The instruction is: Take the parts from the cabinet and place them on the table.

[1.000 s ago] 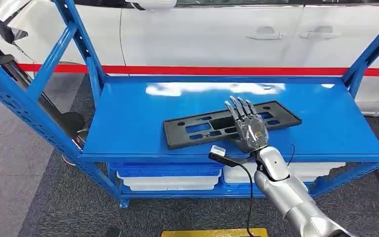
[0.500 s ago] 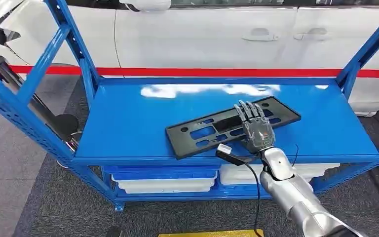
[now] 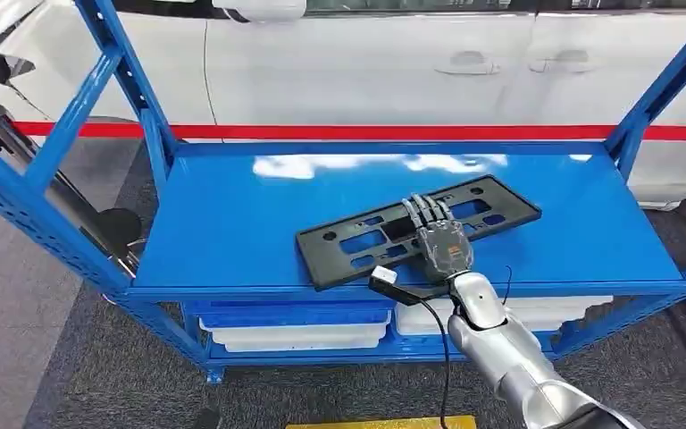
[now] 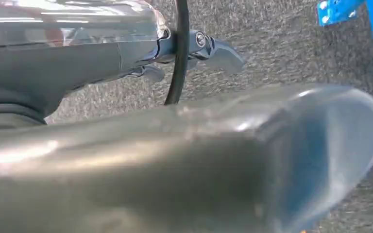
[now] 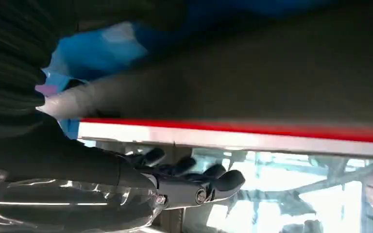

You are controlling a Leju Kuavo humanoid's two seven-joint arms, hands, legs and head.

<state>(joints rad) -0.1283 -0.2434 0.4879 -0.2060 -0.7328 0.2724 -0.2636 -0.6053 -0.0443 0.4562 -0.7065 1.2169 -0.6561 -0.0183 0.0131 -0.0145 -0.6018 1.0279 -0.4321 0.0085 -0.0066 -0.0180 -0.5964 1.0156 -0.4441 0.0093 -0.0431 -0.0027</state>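
A long black plastic plate (image 3: 314,253) with several cut-outs lies at a slant on the blue top shelf (image 3: 232,223) of the cabinet, its near left corner at the front edge. My right hand (image 3: 438,239) holds the plate at its middle, fingers laid over the top; the thumb is hidden. In the right wrist view the plate's dark face (image 5: 272,73) runs close above the fingers (image 5: 209,182). My left hand (image 4: 194,46) hangs over grey carpet with nothing in it.
White bins (image 3: 295,332) stand on the lower shelf. Blue uprights (image 3: 125,80) frame the shelf on both sides. A white car (image 3: 366,63) with a red stripe stands right behind the cabinet. A yellow edge (image 3: 384,422) lies on the floor in front.
My right hand has moved down at the plate. The camera has also shifted a little.
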